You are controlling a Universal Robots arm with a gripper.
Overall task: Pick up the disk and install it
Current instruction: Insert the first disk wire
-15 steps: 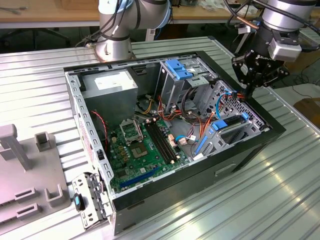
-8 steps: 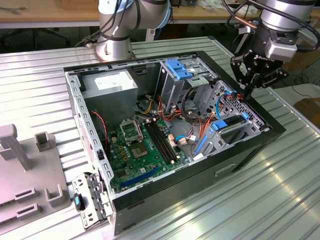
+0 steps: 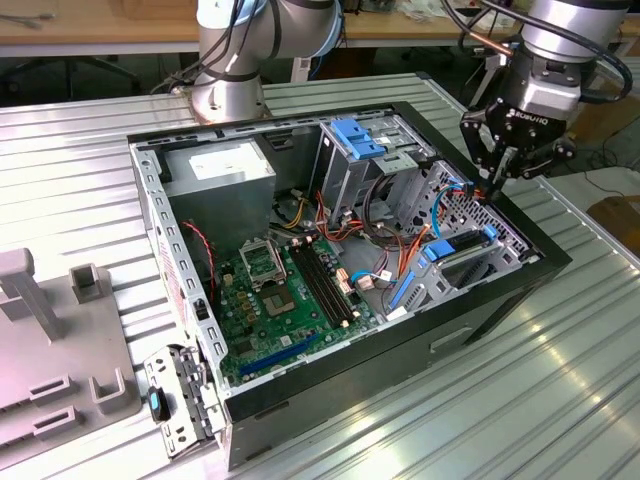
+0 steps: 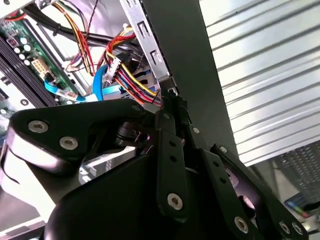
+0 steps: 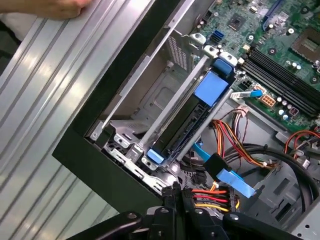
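Your gripper had its fingers closed on the bundle of coloured cables at the computer case's edge toward the exterior view's right. Just beyond them, the disk sat in its slot in the drive cage, blue caddy rails at both ends, already inside the case. Farther in lay the green motherboard, and the ribbed metal worktop spread around the case.

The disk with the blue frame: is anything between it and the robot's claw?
Only wiring. In the first wrist view, coloured cables are held in the gripper, just short of the disk in its metal cage.
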